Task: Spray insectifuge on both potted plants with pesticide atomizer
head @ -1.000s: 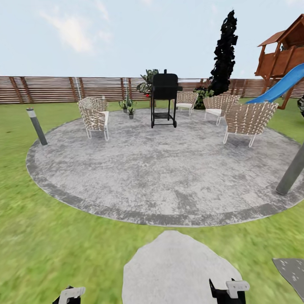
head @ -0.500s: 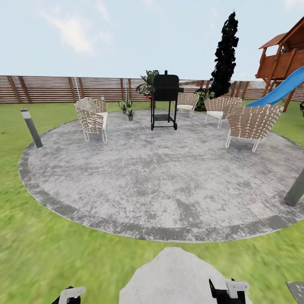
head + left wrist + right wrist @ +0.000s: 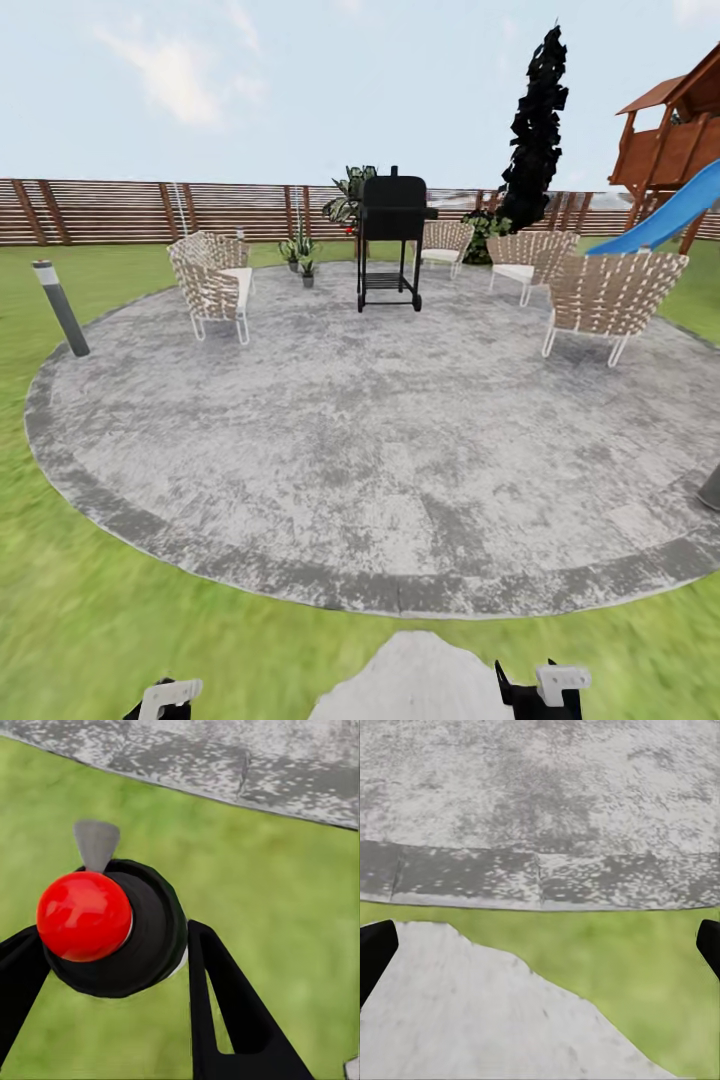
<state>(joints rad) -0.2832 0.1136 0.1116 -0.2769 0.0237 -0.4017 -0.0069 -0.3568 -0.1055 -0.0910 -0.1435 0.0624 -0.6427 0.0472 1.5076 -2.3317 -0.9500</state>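
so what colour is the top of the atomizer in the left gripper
Bright glossy red, a round cap on the pesticide atomizer, above a black collar. It shows best in the left wrist view.

Potted plants (image 3: 303,258) tiny; slide (image 3: 668,212) cut off.

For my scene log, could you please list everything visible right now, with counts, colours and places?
patio: one, round grey stone, mid-lawn
lawn: green, around the patio
stepping stone: one, pale grey, near the robot
fence: brown slats, along the back
wicker chairs: four, tan, around the patio's far half
grill: one, black, at the patio's far side
potted plants: small, green, left of the grill; count unclear
bollard lamps: two, grey, left patio edge and right picture edge
dark tree: one, behind the chairs
playset with blue slide: one, far right
pesticide atomizer: one, red top, dark collar, between the left jaws
left gripper: black, shut on the atomizer
right gripper: black, jaws apart, empty
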